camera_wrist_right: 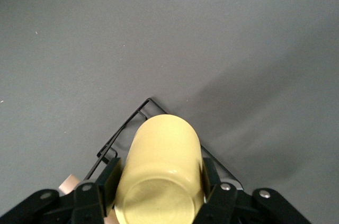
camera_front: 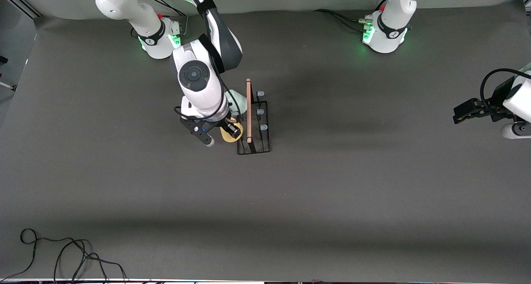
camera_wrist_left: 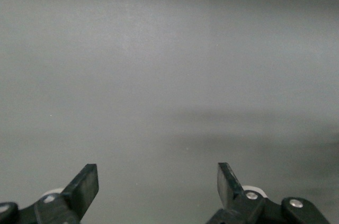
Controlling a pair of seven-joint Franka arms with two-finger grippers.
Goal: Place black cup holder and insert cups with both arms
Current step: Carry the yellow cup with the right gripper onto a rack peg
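Note:
The black cup holder stands on the grey mat in front of the right arm's base, its wooden rod handle on top. My right gripper is over the holder's side toward the right arm's end, shut on a yellow cup. In the right wrist view the yellow cup sits between both fingers, its closed bottom toward the camera, above a corner of the holder's base. A pale grey-green cup shows on the holder beside the right wrist. My left gripper waits open, its pads bare.
Pegs with pale tips line the holder's side toward the left arm's end. Loose black cables lie at the table's near corner at the right arm's end. Both arm bases stand farthest from the front camera.

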